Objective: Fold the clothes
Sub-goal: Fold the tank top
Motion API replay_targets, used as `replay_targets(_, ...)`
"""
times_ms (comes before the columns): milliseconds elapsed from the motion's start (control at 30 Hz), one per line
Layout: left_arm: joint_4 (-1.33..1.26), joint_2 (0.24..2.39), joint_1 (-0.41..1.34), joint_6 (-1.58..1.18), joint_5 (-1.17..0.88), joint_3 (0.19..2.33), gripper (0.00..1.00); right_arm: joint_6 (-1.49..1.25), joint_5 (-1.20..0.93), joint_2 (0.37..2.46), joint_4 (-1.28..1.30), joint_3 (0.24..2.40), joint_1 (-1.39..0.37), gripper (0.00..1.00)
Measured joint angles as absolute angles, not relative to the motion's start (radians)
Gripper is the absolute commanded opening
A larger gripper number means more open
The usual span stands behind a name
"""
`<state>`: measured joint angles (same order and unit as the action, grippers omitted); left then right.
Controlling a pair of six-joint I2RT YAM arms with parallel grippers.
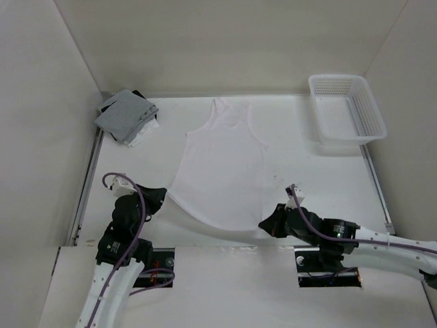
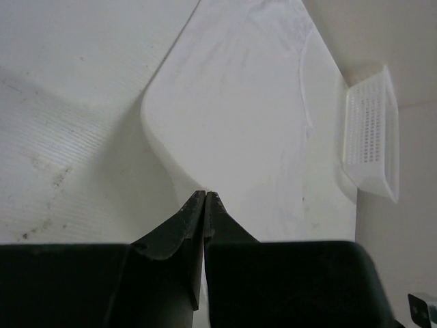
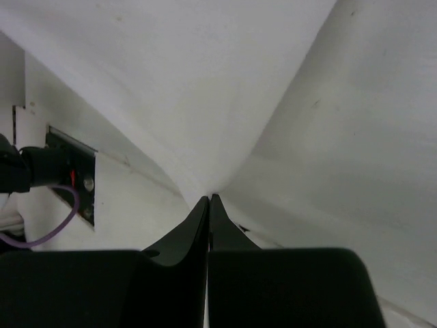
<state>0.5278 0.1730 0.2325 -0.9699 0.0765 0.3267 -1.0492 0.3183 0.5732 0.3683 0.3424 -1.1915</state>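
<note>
Top external view: clamping the thin white sleeveless cloth garment (image 1: 218, 164) at its two near hem corners with left gripper (image 1: 161, 198) and right gripper (image 1: 265, 224), jaws together on fabric; lying flat ahead of both

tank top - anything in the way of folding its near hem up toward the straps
Nothing visible does. The left claw and right claw pinch the near hem corners of the tank top. The folded garment stack sits off to its far left, the mesh basket far right, both clear of it.
</note>
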Motion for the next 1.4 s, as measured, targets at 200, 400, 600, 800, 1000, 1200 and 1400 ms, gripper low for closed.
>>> replay_targets(200, 0.441, 0.291, 0.264, -0.982, 0.168, 0.385, 0.00, -1.021, 0.354, 0.648, 0.403, 0.427, -1.063, 0.00)
replay_targets(400, 0.064, 0.880, 0.265, -0.989, 0.242, 0.525, 0.00, -0.820, 0.225, 0.970, 0.188, 0.628, -0.601, 0.00)
replay_targets(600, -0.205, 1.440, 0.249, -0.961, 0.285, 0.921, 0.00, -0.713, 0.096, 1.425, 0.006, 0.969, -0.348, 0.00)
replay_targets(800, -0.301, 1.953, 0.208, -0.932, 0.270, 1.463, 0.19, -0.685, 0.006, 1.861, -0.046, 1.429, -0.226, 0.08)
replay_targets(1000, -0.253, 2.275, 0.167, -0.908, 0.203, 1.781, 0.45, -0.731, -0.029, 2.198, -0.052, 1.793, -0.170, 0.55)
replay_targets(1200, -0.304, 2.055, 0.147, -0.904, 0.192, 1.317, 0.35, -0.729, -0.006, 2.074, -0.066, 1.502, -0.178, 0.35)
replay_targets(1400, -0.376, 1.678, 0.212, -0.932, 0.226, 0.842, 0.31, -0.737, 0.007, 1.715, -0.160, 0.993, -0.286, 0.04)
